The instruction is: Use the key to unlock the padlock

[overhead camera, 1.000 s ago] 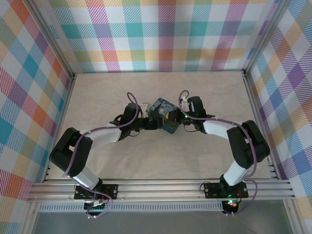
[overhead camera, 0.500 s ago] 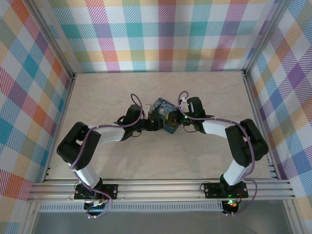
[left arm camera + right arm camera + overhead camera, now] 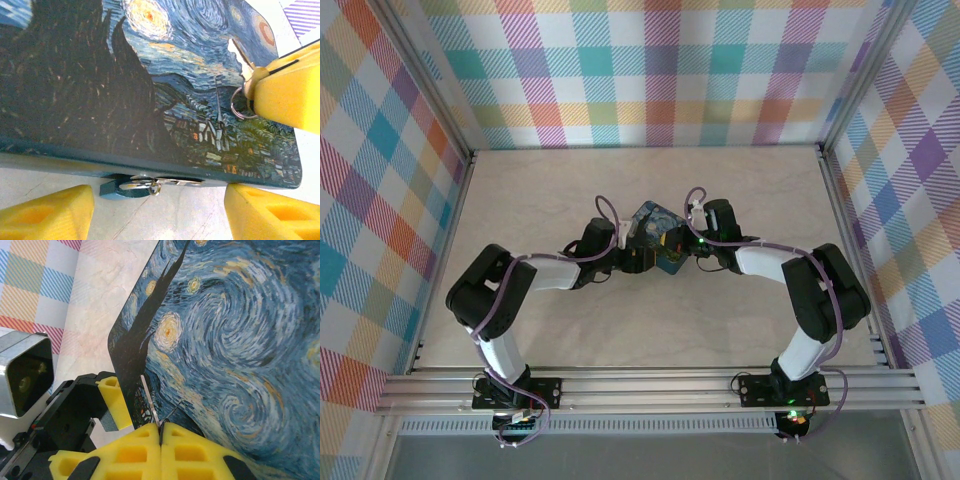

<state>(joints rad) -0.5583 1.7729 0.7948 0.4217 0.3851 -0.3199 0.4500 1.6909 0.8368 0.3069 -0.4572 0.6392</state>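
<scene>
Bright checked walls [image 3: 650,70] box in a pale marbled surface [image 3: 760,190]. At its middle sits a rectangular tin box painted in swirling blue and yellow [image 3: 653,222], with both arms reaching in to it. The tiny blue-bodied padlock with a silvery shackle [image 3: 122,187] hangs at the hasp on the tin's front edge, low against the surface. The left gripper [image 3: 157,207] stands released, its yellow foam fingers well apart on either side of the padlock and touching nothing. The right gripper [image 3: 161,432] is clenched on the thin grey metal key [image 3: 151,407]. The key's blade pokes out over the lid, and a small wire ring [image 3: 240,103] dangles beside it. I'd judge the padlock light, hard and slippery, and free to swing, so best pinched across its flat body. The key looks stiff but could easily twist in the foam. The tin is shut, and I cannot tell what it holds.
</scene>
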